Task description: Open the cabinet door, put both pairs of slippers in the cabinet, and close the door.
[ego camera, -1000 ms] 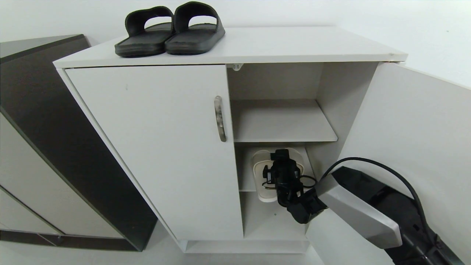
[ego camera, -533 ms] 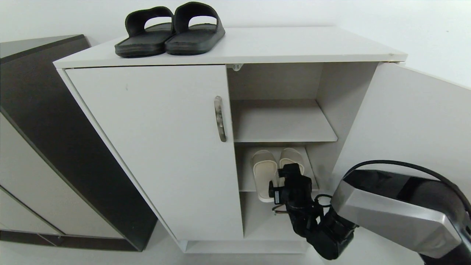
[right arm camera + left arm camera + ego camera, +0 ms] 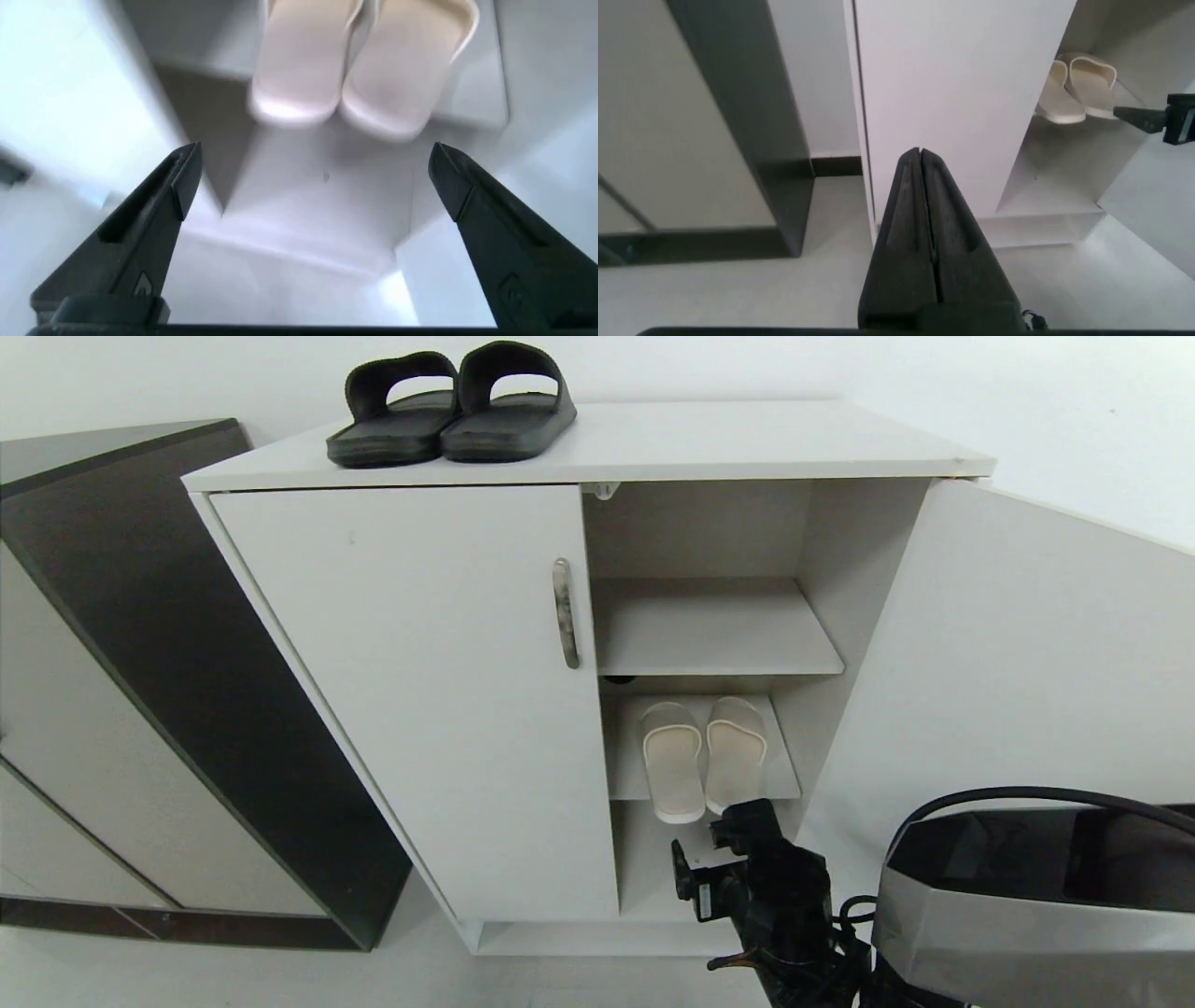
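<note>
A white cabinet (image 3: 597, 439) has its right door (image 3: 1027, 644) swung open and its left door (image 3: 420, 700) shut. A pair of white slippers (image 3: 702, 756) (image 3: 360, 51) (image 3: 1081, 84) lies side by side on the lower shelf, heels at the shelf's front edge. A pair of black slippers (image 3: 453, 406) sits on the cabinet top at the left. My right gripper (image 3: 313, 187) (image 3: 724, 863) is open and holds nothing, just outside the cabinet in front of and below the white slippers. My left gripper (image 3: 921, 201) is shut, low near the floor before the left door.
The upper shelf (image 3: 719, 635) is bare. A dark-edged grey cabinet stands beside the white one on the left. The left door carries a metal handle (image 3: 564, 612). The open right door stands close to my right arm.
My right gripper has let go of the white slippers and pulled back out of the cabinet, downward toward me. The head camera has shifted slightly.
</note>
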Available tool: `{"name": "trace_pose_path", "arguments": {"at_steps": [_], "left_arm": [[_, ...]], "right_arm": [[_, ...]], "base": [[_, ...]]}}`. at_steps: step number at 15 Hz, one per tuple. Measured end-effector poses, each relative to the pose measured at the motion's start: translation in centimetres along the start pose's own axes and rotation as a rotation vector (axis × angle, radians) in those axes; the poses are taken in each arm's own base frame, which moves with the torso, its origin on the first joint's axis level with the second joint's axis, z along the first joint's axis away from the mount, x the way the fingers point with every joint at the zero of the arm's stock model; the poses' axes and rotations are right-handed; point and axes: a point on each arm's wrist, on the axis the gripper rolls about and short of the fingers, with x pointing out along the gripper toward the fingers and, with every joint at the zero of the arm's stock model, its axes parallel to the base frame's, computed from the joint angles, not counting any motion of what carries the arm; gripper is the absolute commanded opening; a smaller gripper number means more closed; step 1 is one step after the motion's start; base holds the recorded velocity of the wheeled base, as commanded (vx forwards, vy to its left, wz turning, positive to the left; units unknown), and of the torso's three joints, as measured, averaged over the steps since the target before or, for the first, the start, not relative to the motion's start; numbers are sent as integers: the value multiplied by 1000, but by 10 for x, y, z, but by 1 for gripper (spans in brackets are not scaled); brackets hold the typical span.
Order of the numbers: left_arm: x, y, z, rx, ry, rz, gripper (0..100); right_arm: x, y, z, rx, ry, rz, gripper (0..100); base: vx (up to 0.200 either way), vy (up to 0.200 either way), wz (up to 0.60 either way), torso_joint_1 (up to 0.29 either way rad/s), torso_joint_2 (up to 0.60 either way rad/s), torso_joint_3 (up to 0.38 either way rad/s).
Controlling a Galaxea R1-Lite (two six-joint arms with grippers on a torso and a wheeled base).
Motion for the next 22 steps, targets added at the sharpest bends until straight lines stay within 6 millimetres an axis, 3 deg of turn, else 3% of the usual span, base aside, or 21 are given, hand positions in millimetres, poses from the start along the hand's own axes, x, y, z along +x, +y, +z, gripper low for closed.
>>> {"name": "trace_pose_path", "arguments": {"at_steps": [12,22], "left_arm": [[0,0,0,-7,0,0,0],[0,0,0,-9,0,6,0]], "right_arm": [[-5,4,21,8,-49,20,100],[-6,2,19,-19,-43,16,100]], "base": [[-17,0,0,1,1,32],[0,0,0,2,2,136]]}}
